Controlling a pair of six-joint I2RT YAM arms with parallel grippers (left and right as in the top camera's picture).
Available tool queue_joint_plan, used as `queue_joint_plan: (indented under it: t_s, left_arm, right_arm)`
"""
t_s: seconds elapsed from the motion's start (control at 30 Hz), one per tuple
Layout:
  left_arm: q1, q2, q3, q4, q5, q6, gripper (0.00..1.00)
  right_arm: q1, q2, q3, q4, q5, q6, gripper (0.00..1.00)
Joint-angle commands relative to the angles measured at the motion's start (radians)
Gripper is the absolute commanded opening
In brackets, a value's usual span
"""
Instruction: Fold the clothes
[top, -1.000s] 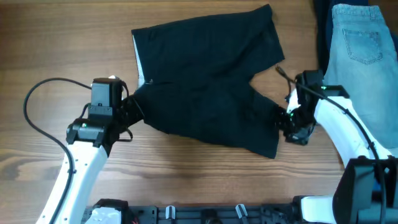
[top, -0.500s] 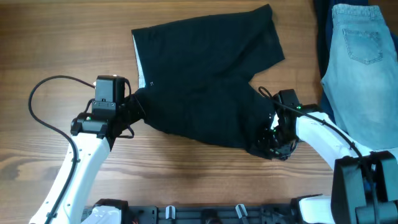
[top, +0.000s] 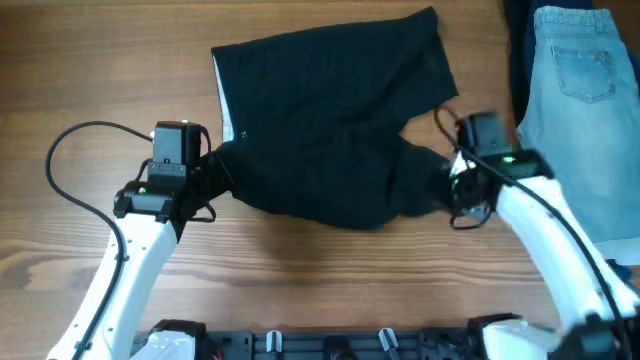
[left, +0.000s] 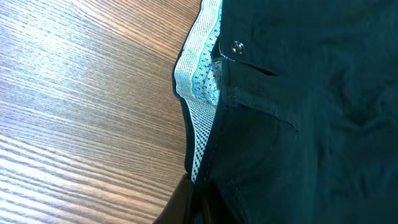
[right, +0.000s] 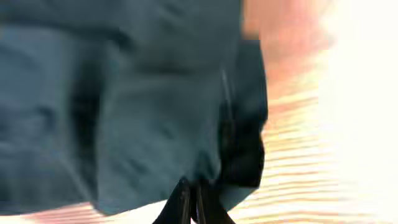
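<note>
Dark shorts (top: 330, 120) lie spread on the wooden table, waistband to the left, legs to the right. My left gripper (top: 215, 172) is shut on the waistband's near corner; the left wrist view shows the white-and-teal waistband lining (left: 202, 93) and a button (left: 237, 46) above my left gripper (left: 194, 202). My right gripper (top: 445, 190) is shut on the hem of the near leg, lifted off the table. In the right wrist view my right gripper (right: 191, 199) pinches the cloth (right: 124, 93), and the picture is blurred.
Light blue jeans (top: 580, 90) lie at the table's far right, over a dark garment (top: 517, 50). A black cable (top: 70, 160) loops left of the left arm. Bare wood (top: 100, 60) shows left of and in front of the shorts.
My right gripper has shut on the near leg's hem and drawn it up and back, bunching the leg. The left gripper has stayed shut on the waistband.
</note>
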Motion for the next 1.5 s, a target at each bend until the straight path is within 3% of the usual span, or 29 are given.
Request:
queue_joint_plan:
  t_s: [0.0,0.27,0.47,0.6,0.73,0.8,0.87,0.93,0.97,1.03,1.13,1.27,1.47]
  left_arm:
    - [0.005,-0.018,0.027,-0.004,0.028,-0.007,0.04]
    - [-0.013,-0.344,0.063,-0.091,0.028,-0.011,0.04]
    - [-0.013,-0.541,0.064,-0.079,0.020,-0.037,0.04]
    - [-0.013,-0.491,0.064,-0.080,0.007,-0.037,0.04]
    - [-0.013,-0.372,0.064,-0.079,-0.049,-0.037,0.04]
    - [-0.013,-0.312,0.064,-0.079,-0.077,-0.037,0.04]
    - [-0.013,-0.253,0.064,-0.079,-0.077,-0.037,0.04]
    - [-0.013,-0.220,0.064,-0.078,-0.077,-0.037,0.04]
    - [-0.013,-0.212,0.064,-0.075,-0.078,-0.037,0.04]
    - [-0.013,-0.207,0.064,-0.064,-0.098,-0.037,0.04]
    - [-0.013,-0.207,0.064,-0.054,-0.109,-0.036,0.04]
    - [-0.013,-0.207,0.064,-0.040,-0.119,-0.036,0.04]
    - [-0.013,-0.207,0.064,-0.042,-0.119,-0.036,0.04]
  right_arm:
    - [-0.002,-0.080,0.098,-0.067,0.094,-0.037,0.04]
    - [-0.156,-0.334,0.175,-0.212,0.088,-0.068,0.04]
    - [-0.162,-0.407,0.175,-0.200,0.060,-0.147,0.04]
    - [-0.161,-0.297,0.175,0.085,-0.064,-0.276,0.04]
    - [-0.139,-0.017,0.175,0.407,-0.224,-0.309,0.05]
    - [-0.131,0.088,0.175,0.430,-0.233,-0.286,0.04]
    - [-0.132,0.134,0.175,0.302,-0.230,-0.271,0.05]
    - [-0.137,0.135,0.175,0.093,-0.192,-0.266,0.32]
    - [-0.143,0.135,0.175,-0.006,-0.149,-0.246,0.40]
    - [-0.161,0.135,0.164,-0.119,-0.119,-0.270,0.44]
    - [-0.161,0.135,0.093,-0.093,-0.117,-0.302,0.61]
    - [-0.162,0.136,-0.040,0.062,-0.135,-0.302,0.65]
    - [-0.162,0.140,-0.174,0.282,-0.260,-0.336,0.61]
